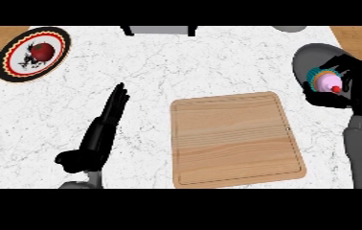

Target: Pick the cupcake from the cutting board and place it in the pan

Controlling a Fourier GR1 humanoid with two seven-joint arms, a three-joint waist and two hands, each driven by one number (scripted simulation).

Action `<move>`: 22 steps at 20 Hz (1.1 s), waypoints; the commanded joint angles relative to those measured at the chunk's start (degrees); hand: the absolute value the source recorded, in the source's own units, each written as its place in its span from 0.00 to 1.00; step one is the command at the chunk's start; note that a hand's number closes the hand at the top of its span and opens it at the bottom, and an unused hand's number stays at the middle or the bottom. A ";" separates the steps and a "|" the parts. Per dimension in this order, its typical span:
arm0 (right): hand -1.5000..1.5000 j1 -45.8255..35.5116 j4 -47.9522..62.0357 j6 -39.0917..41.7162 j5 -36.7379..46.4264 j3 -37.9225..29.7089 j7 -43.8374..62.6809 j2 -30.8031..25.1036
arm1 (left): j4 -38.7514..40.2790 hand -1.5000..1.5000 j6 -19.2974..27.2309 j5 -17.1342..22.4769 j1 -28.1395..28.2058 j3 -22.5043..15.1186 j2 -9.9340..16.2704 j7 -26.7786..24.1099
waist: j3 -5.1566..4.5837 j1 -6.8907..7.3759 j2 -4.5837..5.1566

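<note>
At the right edge of the frame, the right hand (341, 91) curls its black fingers round the cupcake (327, 82), which has pink icing, a teal wrapper and a small red topping. Hand and cupcake hang over the grey pan (305, 61), whose rounded rim shows at the upper right; whether the cupcake touches the pan's floor cannot be told. Below them the right forearm runs down along the right edge. Near the middle, slightly right and low, lies the wooden cutting board (237, 140), bare on top, flat on the white marbled counter (176, 66). Left of the board, the left hand (106, 123) rests open, its fingers straight and pointing up the frame, holding nothing. At the upper left sits a patterned plate (14, 56) with a red fruit (42, 51) on it.
</note>
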 commanded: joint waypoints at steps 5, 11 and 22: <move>1.00 -10.38 26.34 -14.71 -0.85 -9.89 -16.59 -8.43 | -1.29 0.50 -1.22 0.76 -0.01 -0.12 0.28 1.26 | 0.09 0.98 0.32; 1.00 -19.74 45.24 -20.06 -4.65 -15.12 -25.22 -11.53 | 0.04 0.50 -1.45 -0.31 1.86 -1.30 -0.13 -1.73 | 0.20 2.67 0.86; 0.00 -22.22 63.74 -6.00 2.48 -9.67 -20.53 -19.73 | 1.04 0.50 -2.59 0.08 -3.76 -0.95 0.06 0.03 | 0.31 5.27 2.40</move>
